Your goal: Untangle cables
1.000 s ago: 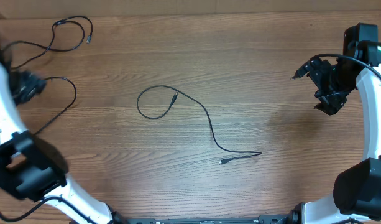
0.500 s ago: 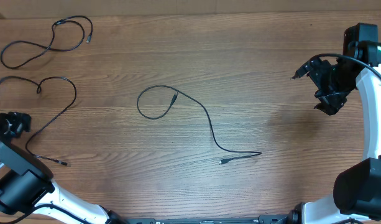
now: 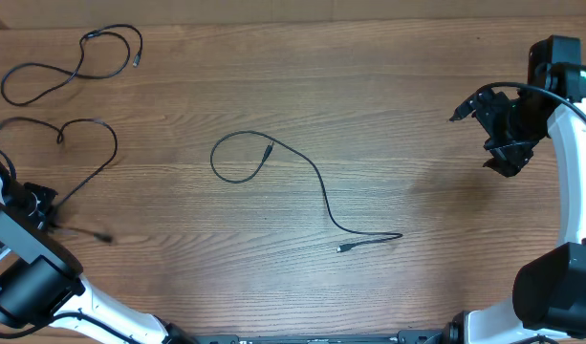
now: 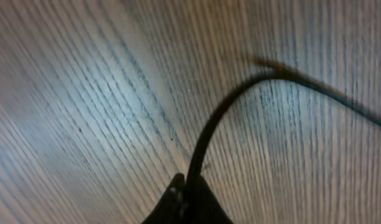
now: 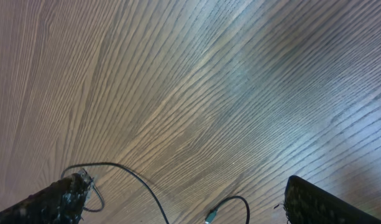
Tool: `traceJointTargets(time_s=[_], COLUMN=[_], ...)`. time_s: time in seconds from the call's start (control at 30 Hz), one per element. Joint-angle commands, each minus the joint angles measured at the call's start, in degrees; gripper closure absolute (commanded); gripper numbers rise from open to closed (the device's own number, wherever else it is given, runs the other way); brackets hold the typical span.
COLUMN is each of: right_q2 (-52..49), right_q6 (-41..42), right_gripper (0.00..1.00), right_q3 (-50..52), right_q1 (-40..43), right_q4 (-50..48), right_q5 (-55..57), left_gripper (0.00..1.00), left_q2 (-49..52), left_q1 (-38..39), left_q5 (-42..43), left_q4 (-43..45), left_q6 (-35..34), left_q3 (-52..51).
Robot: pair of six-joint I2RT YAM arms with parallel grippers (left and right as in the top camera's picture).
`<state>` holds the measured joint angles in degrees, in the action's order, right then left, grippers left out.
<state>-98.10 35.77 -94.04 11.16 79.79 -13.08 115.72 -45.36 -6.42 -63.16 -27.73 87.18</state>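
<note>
Separation looks nearly done: the far cable [image 3: 79,59] and middle cable [image 3: 321,188] lie well apart on the table [image 3: 417,76], the left gripper [image 4: 186,190] pinches the left cable [image 3: 114,141], probably to drag it clear, and the right gripper [image 5: 184,202] hangs spread, idle.

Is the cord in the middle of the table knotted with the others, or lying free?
Free. The middle cable lies apart from the upper-left cable and the lower-left cable, touching neither; its upper end curls into one loop.
</note>
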Motion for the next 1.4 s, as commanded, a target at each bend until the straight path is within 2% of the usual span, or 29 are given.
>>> traceJointTargets(time_s=[0.0, 0.23, 0.43, 0.6, 0.67, 0.7, 0.73, 0.77, 0.83, 0.9, 0.97, 1.03, 1.07, 1.13, 1.2, 1.37], right_q2=[-0.02, -0.02, -0.02, -0.02, -0.02, -0.02, -0.02, -0.02, -0.02, -0.02, -0.02, -0.02, -0.02, -0.02, -0.02, -0.02], right_q6=[0.02, 0.02, 0.02, 0.02, 0.02, 0.02, 0.02, 0.02, 0.02, 0.02, 0.02, 0.02, 0.02, 0.02, 0.02, 0.02], right_gripper=[0.0, 0.0, 0.0, 0.0, 0.0, 0.0, 0.0, 0.0, 0.0, 0.0, 0.0, 0.0, 0.0, 0.0, 0.0, 0.0], right_q3=[-0.09, -0.09, -0.09, -0.09, -0.09, -0.09, -0.09, -0.09, -0.09, -0.09, -0.09, -0.09, -0.09, -0.09, -0.09, -0.09], right_q1=[0.11, 0.11, 0.11, 0.11, 0.11, 0.11, 0.11, 0.11, 0.11, 0.11, 0.11, 0.11, 0.11, 0.11, 0.11, 0.11], right_q4=[0.0, 0.0, 0.0, 0.0, 0.0, 0.0, 0.0, 0.0, 0.0, 0.0, 0.0, 0.0, 0.0, 0.0, 0.0, 0.0], right_q5=[0.42, 0.44, 0.44, 0.44, 0.44, 0.44, 0.44, 0.44, 0.44, 0.44, 0.44, 0.44, 0.44, 0.44, 0.44, 0.44], left_gripper=[0.96, 0.96, 0.96, 0.96, 0.96, 0.89, 0.74, 0.65, 0.6, 0.57, 0.5, 0.53, 0.62, 0.68, 0.58, 0.57], left_q2=[0.24, 0.24, 0.26, 0.28, 0.37, 0.55, 0.87, 1.31, 2.45, 4.07, 5.77, 7.19, 7.74, 7.91, 7.54, 5.25], left_q1=[0.39, 0.42, 1.57, 3.89, 4.59, 4.85, 4.9, 4.9, 4.74, 4.5, 4.42, 4.42, 4.42, 4.52, 4.74, 5.46], left_q5=[-0.2, -0.61, -2.49, -3.26, -4.48, -5.35, -6.75, -8.44, -10.71, -11.8, -12.22, -12.17, -12.17, -12.13, -11.98, -11.72], left_q4=[-1.29, -3.48, 2.67, 10.1, 11.96, 12.41, 12.59, 12.55, 12.13, 11.72, 10.67, 9.29, 8.63, 7.8, 6.99, 3.08], left_q6=[5.7, 6.95, 11.61, 20.31, 20.52, 20.06, 18.75, 16.72, 13.27, 12.92, 13.05, 13.64, 13.64, 13.55, 13.53, 13.53], left_q3=[5.7, 17.49, 19.56, 19.41, 19.37, 19.37, 19.37, 19.32, 19.32, 19.32, 19.32, 19.32, 19.32, 19.34, 19.65, 22.12])
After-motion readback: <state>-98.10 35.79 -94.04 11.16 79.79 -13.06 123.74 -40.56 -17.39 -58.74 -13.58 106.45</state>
